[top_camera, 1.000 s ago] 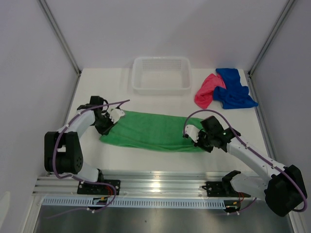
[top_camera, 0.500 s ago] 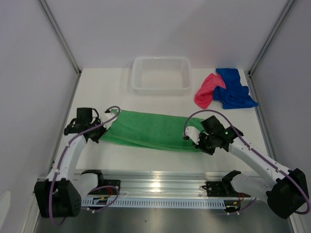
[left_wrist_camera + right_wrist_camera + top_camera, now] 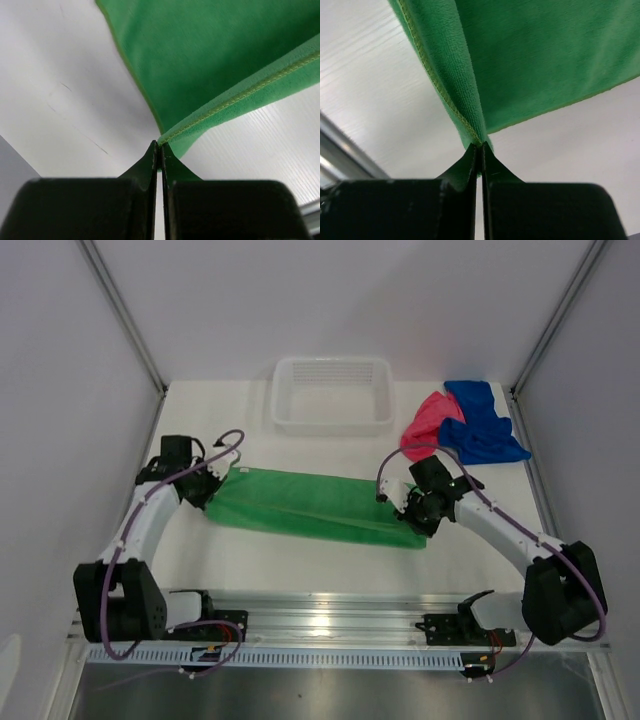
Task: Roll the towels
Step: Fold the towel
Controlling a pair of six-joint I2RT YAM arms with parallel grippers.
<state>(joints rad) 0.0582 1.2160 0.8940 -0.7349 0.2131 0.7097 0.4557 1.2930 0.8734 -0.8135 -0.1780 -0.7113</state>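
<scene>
Green soft microfibre towel [image 3: 310, 508] stretches between my left claw [image 3: 157, 146] and right claw [image 3: 481, 146], each pinching a corner; best I lay it flat and square before rolling.

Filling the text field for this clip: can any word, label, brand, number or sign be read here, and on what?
No readable text in any view. The green towel, pink-red towel, blue towel, white basket and table are plain, no print or label showing except a small white tag on the green towel, too small to read.
</scene>
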